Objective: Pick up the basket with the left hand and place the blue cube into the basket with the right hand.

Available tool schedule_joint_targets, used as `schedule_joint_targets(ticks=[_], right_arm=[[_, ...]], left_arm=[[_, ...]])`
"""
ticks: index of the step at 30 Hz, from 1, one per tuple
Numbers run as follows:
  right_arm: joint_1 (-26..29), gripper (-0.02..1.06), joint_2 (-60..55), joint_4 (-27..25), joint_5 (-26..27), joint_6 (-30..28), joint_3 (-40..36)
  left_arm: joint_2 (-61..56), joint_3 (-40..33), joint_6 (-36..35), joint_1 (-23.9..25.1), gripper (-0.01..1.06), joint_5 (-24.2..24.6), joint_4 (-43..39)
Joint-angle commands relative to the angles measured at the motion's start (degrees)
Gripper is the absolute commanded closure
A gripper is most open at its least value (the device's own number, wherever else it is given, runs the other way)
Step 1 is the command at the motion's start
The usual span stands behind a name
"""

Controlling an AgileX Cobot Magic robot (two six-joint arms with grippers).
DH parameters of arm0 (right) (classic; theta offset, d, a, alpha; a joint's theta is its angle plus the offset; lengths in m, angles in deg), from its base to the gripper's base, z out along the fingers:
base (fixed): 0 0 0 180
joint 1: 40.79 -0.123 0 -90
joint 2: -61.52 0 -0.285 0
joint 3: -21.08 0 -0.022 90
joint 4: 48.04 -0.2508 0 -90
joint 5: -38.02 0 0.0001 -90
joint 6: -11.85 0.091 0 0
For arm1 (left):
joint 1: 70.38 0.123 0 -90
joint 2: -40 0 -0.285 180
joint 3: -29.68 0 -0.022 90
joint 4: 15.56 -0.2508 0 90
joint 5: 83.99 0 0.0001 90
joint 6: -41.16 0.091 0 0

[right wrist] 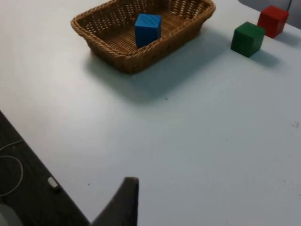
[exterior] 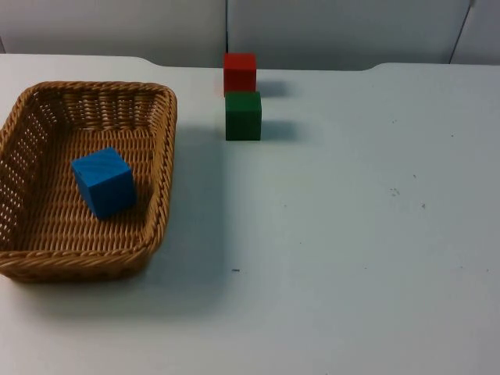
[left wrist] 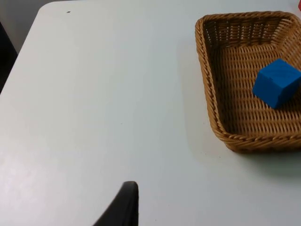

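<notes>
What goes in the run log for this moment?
blue cube: in basket | basket: on table | green cube, red cube: on table

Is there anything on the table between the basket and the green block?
No. In the top view, only bare white table lies between the basket and the green block. The right wrist view shows the same.

wicker basket [exterior: 160, 195]: 1
blue cube [exterior: 104, 181]: 1, inside the basket
green cube [exterior: 243, 116]: 1
red cube [exterior: 240, 73]: 1
</notes>
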Motion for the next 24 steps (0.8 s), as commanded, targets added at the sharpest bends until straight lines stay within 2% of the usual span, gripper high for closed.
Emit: schedule_joint_targets(ticks=[1,6,24], right_arm=[[-0.2,0.00,0.2,-1.6,0.3,-2.3,-0.1],[-0.2,0.00,0.2,-0.7,2.3,-2.3,-1.2],[-0.2,0.00,0.2,-0.7,2.3,-2.3,-1.2]], left_arm=[[-0.3,-0.1,-0.3,-0.2,0.00,-0.7,0.5],[-0.3,-0.1,-0.3,-0.2,0.00,-0.7,0.5],[-0.3,-0.1,-0.3,-0.2,0.00,-0.7,0.5]])
